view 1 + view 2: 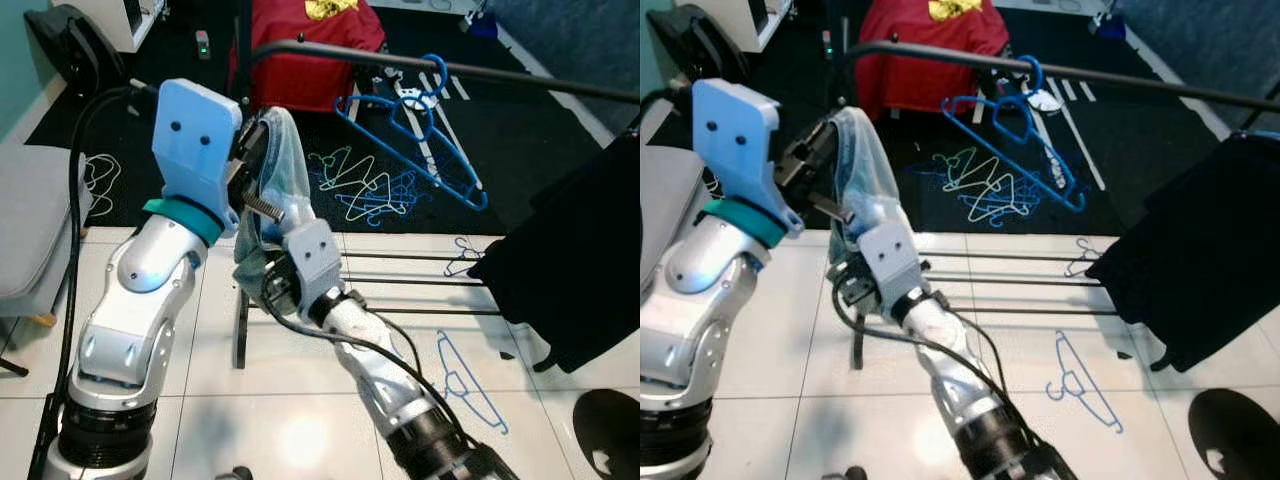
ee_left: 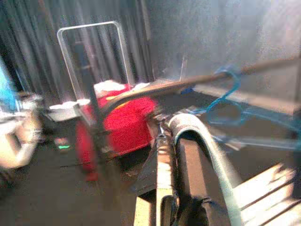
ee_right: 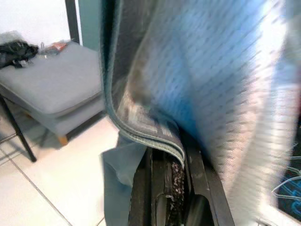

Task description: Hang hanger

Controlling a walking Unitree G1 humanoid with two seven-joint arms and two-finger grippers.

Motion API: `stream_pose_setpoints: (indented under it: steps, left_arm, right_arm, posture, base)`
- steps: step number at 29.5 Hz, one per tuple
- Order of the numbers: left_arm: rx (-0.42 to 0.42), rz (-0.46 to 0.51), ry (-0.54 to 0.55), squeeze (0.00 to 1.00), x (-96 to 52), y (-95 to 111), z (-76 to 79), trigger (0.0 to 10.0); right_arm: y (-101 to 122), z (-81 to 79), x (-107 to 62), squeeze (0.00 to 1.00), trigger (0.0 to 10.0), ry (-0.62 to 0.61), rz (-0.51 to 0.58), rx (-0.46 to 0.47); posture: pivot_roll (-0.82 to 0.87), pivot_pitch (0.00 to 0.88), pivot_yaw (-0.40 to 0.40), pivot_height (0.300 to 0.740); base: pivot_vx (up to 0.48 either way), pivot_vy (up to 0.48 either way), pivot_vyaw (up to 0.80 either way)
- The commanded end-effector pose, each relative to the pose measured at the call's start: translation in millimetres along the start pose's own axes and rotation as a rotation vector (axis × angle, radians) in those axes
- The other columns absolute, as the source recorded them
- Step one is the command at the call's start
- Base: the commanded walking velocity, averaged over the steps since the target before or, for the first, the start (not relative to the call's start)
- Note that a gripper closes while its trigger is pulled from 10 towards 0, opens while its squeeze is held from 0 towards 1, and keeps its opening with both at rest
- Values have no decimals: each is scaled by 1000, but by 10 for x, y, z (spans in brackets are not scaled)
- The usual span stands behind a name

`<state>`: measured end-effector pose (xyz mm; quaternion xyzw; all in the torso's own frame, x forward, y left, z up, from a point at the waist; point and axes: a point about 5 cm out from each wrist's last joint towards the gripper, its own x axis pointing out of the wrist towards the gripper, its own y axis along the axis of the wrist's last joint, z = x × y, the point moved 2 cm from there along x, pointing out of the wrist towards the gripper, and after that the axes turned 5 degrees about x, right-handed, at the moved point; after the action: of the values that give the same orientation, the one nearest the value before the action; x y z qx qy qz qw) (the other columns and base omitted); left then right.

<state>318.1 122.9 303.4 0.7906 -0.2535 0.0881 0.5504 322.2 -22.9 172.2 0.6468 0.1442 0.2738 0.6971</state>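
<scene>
A light teal garment (image 1: 285, 165) hangs in front of me, held between both grippers. My left gripper (image 1: 250, 165), to the right of its blue wrist housing, holds the garment's top; in the left wrist view the garment's hem (image 2: 197, 141) loops over one finger. My right gripper (image 1: 258, 240) reaches up from below and is shut on the garment's lower edge (image 3: 155, 136). Behind, a blue hanger (image 1: 430, 130) hangs by its hook on the black rail (image 1: 520, 80).
A black garment (image 1: 570, 270) hangs from the rail at the right. Several wire hangers (image 1: 370, 190) lie on the dark carpet, and one blue hanger (image 1: 465, 385) on the white tiles. A red bag (image 1: 300, 50) stands behind; a grey chair (image 1: 30, 230) is at the left.
</scene>
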Motion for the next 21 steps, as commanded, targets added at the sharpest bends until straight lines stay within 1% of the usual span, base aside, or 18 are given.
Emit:
stream_pose_setpoints:
  steps: [1, 3, 4, 5, 6, 7, 8, 9, 10, 12, 13, 14, 15, 16, 17, 19, 20, 21]
  left_arm:
    - [30, -34, 29, 0, -3, -89, -35, 10000]
    - [109, -86, 58, 0, 6, -258, -181, 10000]
    - [109, -86, 58, 0, 6, -258, -181, 10000]
    - [135, -105, 61, 0, 6, -319, -230, 10000]
    - [135, -105, 61, 0, 6, -319, -230, 10000]
    - [167, -129, 40, 0, -10, -399, -273, 10000]
    - [167, -129, 40, 0, -10, -399, -273, 10000]
    - [197, -141, -3, 0, -44, -456, -291, 10000]
    - [197, -141, -3, 0, -44, -456, -291, 10000]
    - [209, -132, -137, 0, -142, -482, -284, 10000]
    - [178, -113, -199, 0, -183, -444, -258, 10000]
    - [127, -91, -287, 0, -235, -384, -184, 10000]
    - [93, -75, -344, 0, -269, -342, -131, 10000]
    - [34, -63, -441, 0, -341, -289, -17, 10000]
    - [34, -63, -441, 0, -341, -289, -17, 10000]
    - [-40, -49, -592, 0, -480, -223, 200, 10000]
    - [-40, -49, -592, 0, -480, -223, 200, 10000]
    - [-79, -41, -649, 0, -546, -196, 309, 10000]
  right_arm:
    - [9, 76, -45, 0, 0, -24, -18, -12]
    - [71, 189, -290, 0, 0, -16, -16, -28]
    - [71, 189, -290, 0, 0, -16, -16, -28]
    - [103, 222, -389, 0, 0, -6, -16, -37]
    - [103, 222, -389, 0, 0, -6, -16, -37]
    - [147, 311, -543, 0, 0, 8, -30, -59]
    - [147, 311, -543, 0, 0, 8, -30, -59]
    - [169, 434, -691, 0, 0, 13, -63, -97]
    - [169, 434, -691, 0, 0, 13, -63, -97]
    - [212, 819, -946, 0, 0, -55, -135, -227]
    - [225, 971, -1010, 0, 0, -96, -155, -275]
    - [236, 1075, -1042, 0, 0, -128, -169, -303]
    - [242, 1121, -1055, 0, 0, -144, -176, -312]
    - [246, 1164, -1034, 0, 0, -166, -174, -303]
    - [246, 1164, -1034, 0, 0, -166, -174, -303]
    - [257, 1210, -976, 0, 0, -206, -173, -295]
    - [257, 1210, -976, 0, 0, -206, -173, -295]
    - [256, 1221, -945, 0, 0, -217, -173, -284]
  posture:
    - [7, 96, 37, 740]
    - [-12, 102, 40, 740]
    - [-12, 102, 40, 740]
    - [-15, 103, 41, 740]
    - [-15, 103, 41, 740]
    - [-31, 105, 45, 740]
    - [-31, 105, 45, 740]
    - [-48, 104, 52, 740]
    - [-48, 104, 52, 740]
    - [-60, 105, 59, 740]
    - [-60, 105, 59, 740]
    - [-54, 102, 57, 740]
    - [-54, 102, 57, 740]
    - [-47, 100, 54, 740]
    - [-47, 100, 54, 740]
    - [-40, 96, 52, 740]
    - [-40, 96, 52, 740]
    - [-35, 93, 49, 740]
  base:
    - [0, 0, 0]
    - [0, 0, 0]
    - [0, 0, 0]
    - [0, 0, 0]
    - [0, 0, 0]
    - [0, 0, 0]
    - [0, 0, 0]
    - [0, 0, 0]
    - [0, 0, 0]
    - [0, 0, 0]
    - [0, 0, 0]
    - [0, 0, 0]
    - [0, 0, 0]
    - [0, 0, 0]
    - [0, 0, 0]
    - [0, 0, 0]
    - [0, 0, 0]
    - [0, 0, 0]
